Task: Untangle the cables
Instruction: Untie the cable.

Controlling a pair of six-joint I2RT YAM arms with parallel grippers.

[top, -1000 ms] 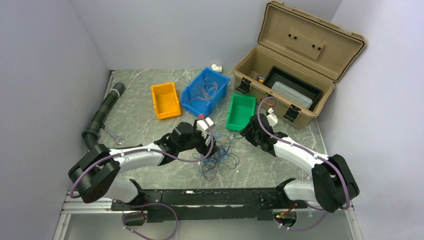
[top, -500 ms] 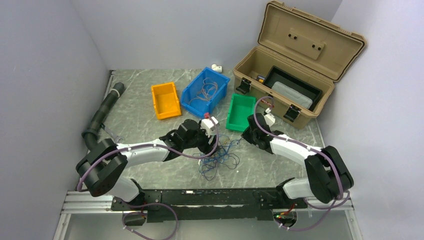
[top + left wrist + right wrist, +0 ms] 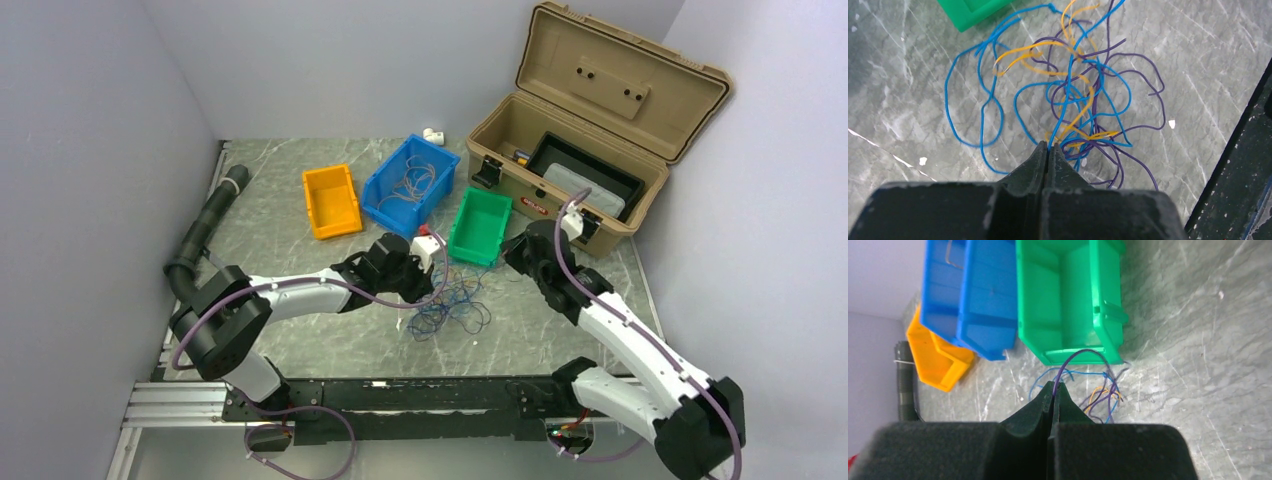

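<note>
Loosely heaped, the cables (image 3: 448, 305) lie mid-table, just near of the green bin (image 3: 1080, 356), with blue, orange and purple loops threaded through one another. The left gripper (image 3: 1048, 147) is pinched on a blue strand (image 3: 1083, 62), and the right gripper (image 3: 1054, 386) on a purple strand (image 3: 1087, 350). These wires look light, limp and snag-prone, and are best held near an end.

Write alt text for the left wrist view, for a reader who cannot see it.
The left hand, fingers shut, pinches a blue strand at the near edge of the cables, a loose tangle of blue, yellow-orange and purple wires on the grey marbled table. A green bin corner shows at the top left.
</note>
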